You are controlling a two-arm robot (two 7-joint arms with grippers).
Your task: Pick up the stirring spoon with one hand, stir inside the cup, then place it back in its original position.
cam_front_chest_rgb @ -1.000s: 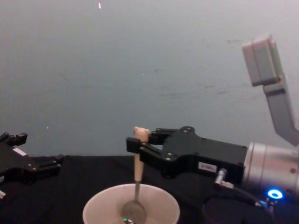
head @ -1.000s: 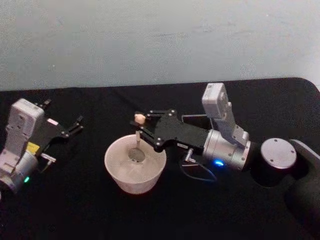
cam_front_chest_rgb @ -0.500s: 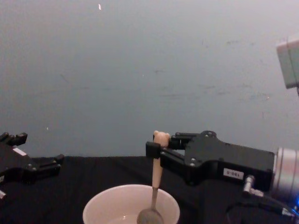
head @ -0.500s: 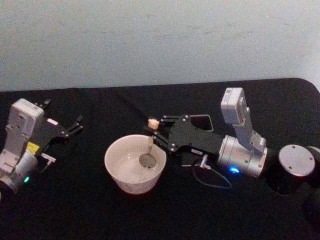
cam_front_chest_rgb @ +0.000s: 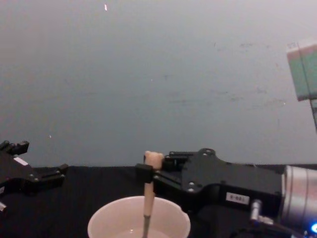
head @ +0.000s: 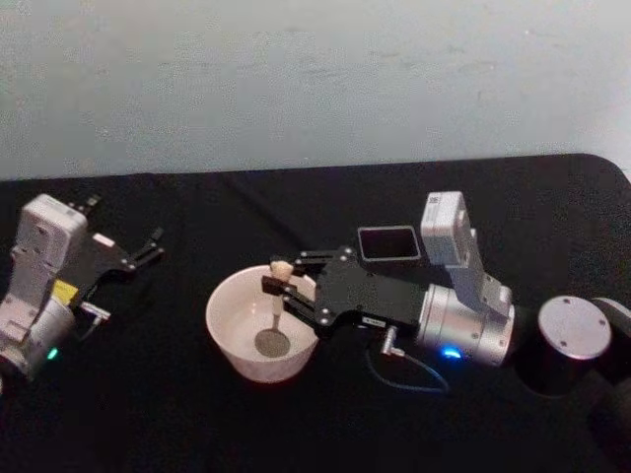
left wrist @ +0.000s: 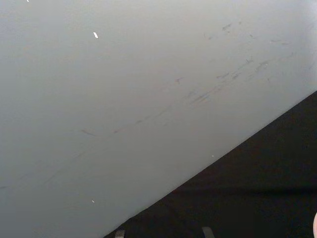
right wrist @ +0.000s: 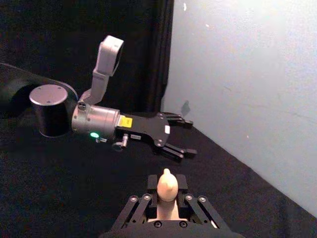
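Observation:
The stirring spoon [head: 275,305] stands nearly upright in the cream cup [head: 223,298], its metal bowl low inside near the front. My right gripper [head: 279,284] reaches in from the right and is shut on the peach handle just under the bear head. In the chest view the spoon [cam_front_chest_rgb: 147,198] dips into the cup [cam_front_chest_rgb: 105,220] with the right gripper [cam_front_chest_rgb: 148,172] clamped on it. The right wrist view shows the bear head of the spoon [right wrist: 167,185] between the fingers. My left gripper [head: 150,246] rests open at the far left, away from the cup.
A dark grey square holder [head: 387,243] stands on the black table behind the right gripper's body. The left gripper [right wrist: 189,137] with its spread fingers shows beyond the spoon in the right wrist view. A pale wall borders the table's far edge.
The right gripper has carried the spoon from the cup's right side toward its middle and front. The square holder has come out from behind the arm. The left arm is still.

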